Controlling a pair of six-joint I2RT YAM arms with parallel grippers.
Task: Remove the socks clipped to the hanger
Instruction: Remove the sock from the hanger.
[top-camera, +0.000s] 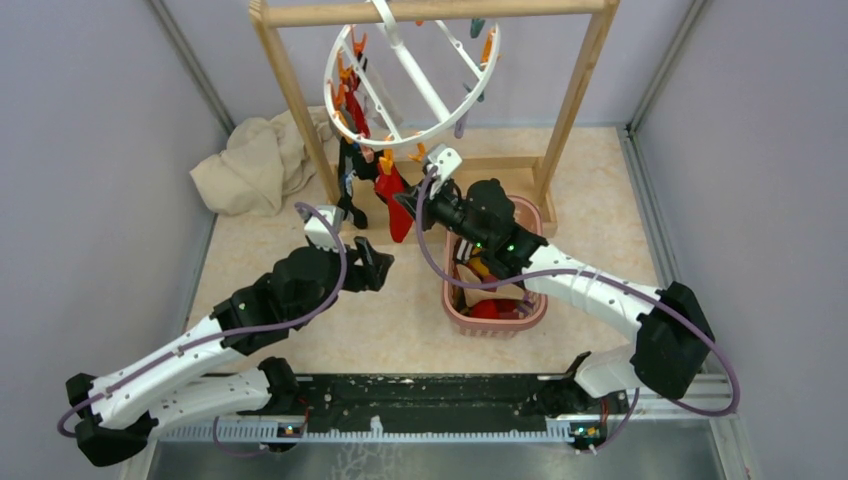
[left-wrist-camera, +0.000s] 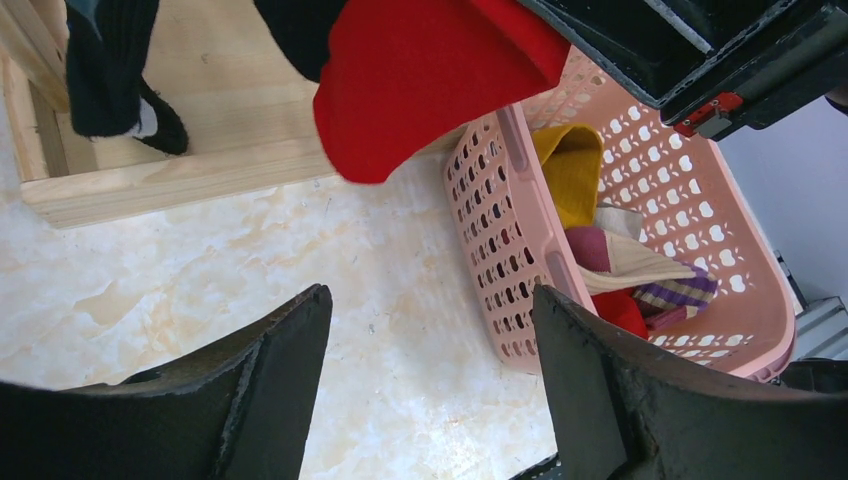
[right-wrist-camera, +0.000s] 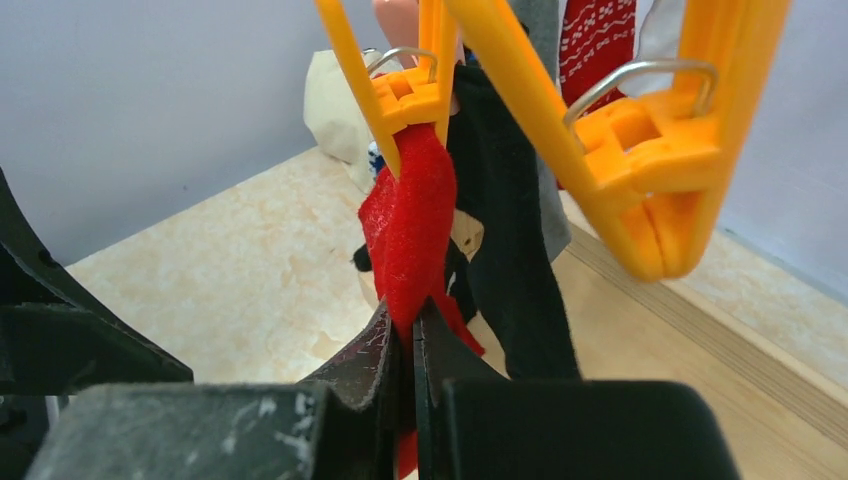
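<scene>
Looking down from the top external view, we see the hanger (top-camera: 412, 85) hooked on the crossbar of the wooden rack (top-camera: 575, 100), its white ring tilted steeply, with orange clips along its left rim; a red sock (top-camera: 397, 215) and a black sock (top-camera: 350, 190) dangle from those clips at the lower left of the ring; the right gripper (top-camera: 408, 203) reaches in from the right and meets the red sock partway down its length; the left gripper (top-camera: 383, 270) sits lower and nearer the bases, close to the hanging socks but apart from them, its jaws spread and holding nothing; the pink basket (top-camera: 535, 310) stands on the table under the right arm, and a beige cloth (top-camera: 250, 165) lies crumpled in the far left corner. From the left wrist, we see both black fingers (left-wrist-camera: 270, 380) wide apart over bare tabletop, released, with the red sock hanging above and ahead of them; the black sock hangs at the upper left before the rack's wooden base; the basket lies to the right and holds a mustard sock (left-wrist-camera: 572, 165) among other fabric pieces. From the right wrist, we see the jaws clenched flat on the red sock, pinching its fabric below the orange clip (right-wrist-camera: 405, 95) that holds its top edge; a second orange clip (right-wrist-camera: 640, 150) hangs closer to the lens, empty at its tip; a patterned red sock (right-wrist-camera: 597, 40) shows behind.
</scene>
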